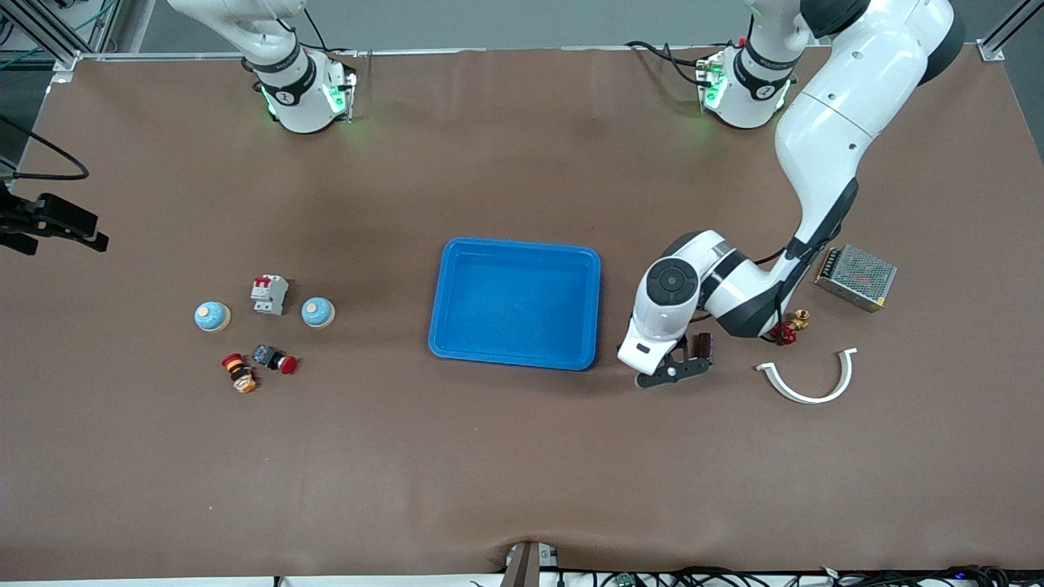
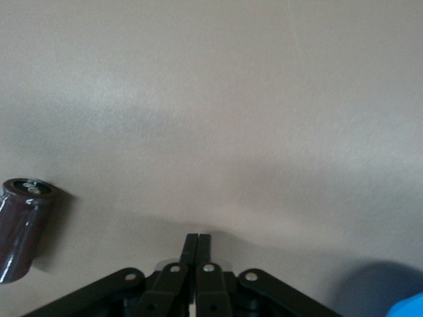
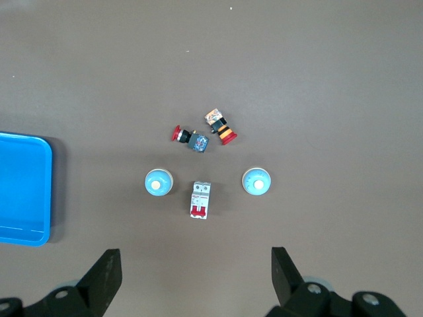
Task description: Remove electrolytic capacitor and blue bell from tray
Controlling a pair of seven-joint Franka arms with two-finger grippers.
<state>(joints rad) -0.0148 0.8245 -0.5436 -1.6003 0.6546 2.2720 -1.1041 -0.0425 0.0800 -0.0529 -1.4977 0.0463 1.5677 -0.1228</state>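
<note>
A dark brown capacitor (image 1: 703, 346) stands on the table between the blue tray (image 1: 515, 244) and a white curved piece. It also shows in the left wrist view (image 2: 23, 228). My left gripper (image 1: 652, 378) is low over the table right beside the capacitor, shut and empty (image 2: 198, 239). Two blue bells (image 1: 212, 315) (image 1: 317, 312) sit toward the right arm's end of the table. My right gripper (image 3: 196, 271) is open and empty, high above the bells (image 3: 158, 183) (image 3: 256, 181); it is at the left edge of the front view.
A white circuit breaker (image 1: 269, 293) stands between the bells, with two red push buttons (image 1: 277, 359) (image 1: 239, 372) nearer the camera. A metal power supply (image 1: 855, 277), a brass and red valve (image 1: 789, 328) and the white curved piece (image 1: 807, 383) lie around the left arm.
</note>
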